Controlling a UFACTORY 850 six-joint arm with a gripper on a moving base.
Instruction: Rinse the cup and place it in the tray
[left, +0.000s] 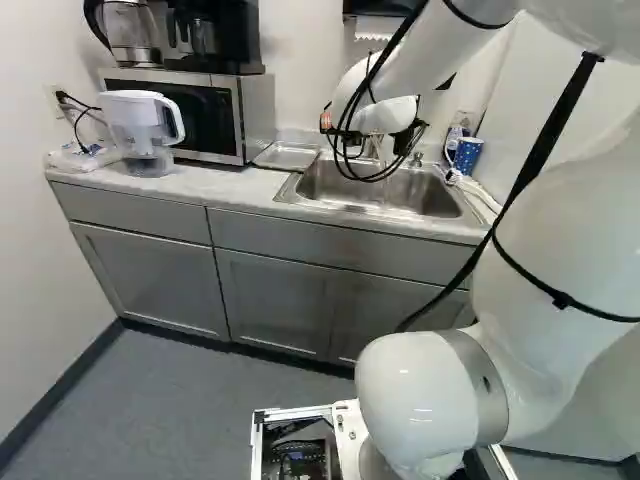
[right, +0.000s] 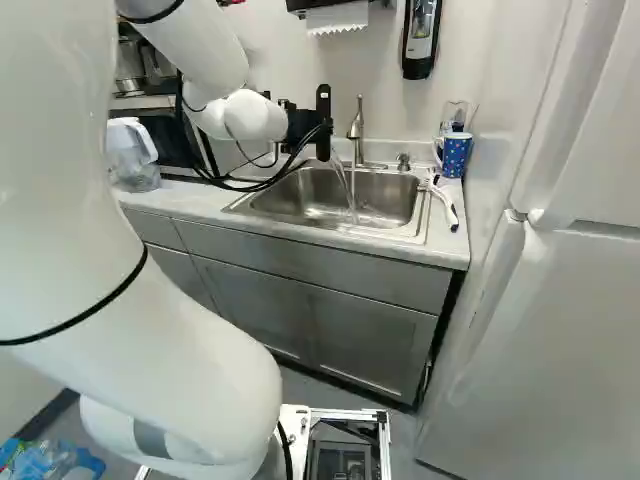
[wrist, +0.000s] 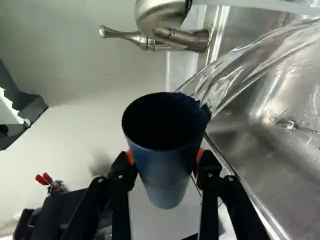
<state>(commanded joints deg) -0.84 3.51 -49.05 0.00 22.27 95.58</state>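
Note:
In the right base view my gripper (right: 303, 124) hangs above the sink (right: 310, 198), beside the faucet (right: 356, 130). The wrist view has the gripper (wrist: 165, 159) shut on a dark blue cup (wrist: 167, 172), with orange pads on both its sides. The cup's open mouth faces away from the gripper, near the faucet head (wrist: 161, 15). Water (wrist: 235, 72) streams from the cup's rim into the sink. In the base views I cannot make out the cup. A shallow metal tray (left: 287, 155) lies on the counter left of the sink.
A blue dotted mug (right: 455, 154) and a white-handled brush (right: 446, 203) lie right of the sink. Left of the tray stand a microwave (left: 245, 115) and a water pitcher (left: 143, 130). A soap dispenser (right: 421, 38) hangs on the wall; a fridge (right: 560, 300) stands at the right.

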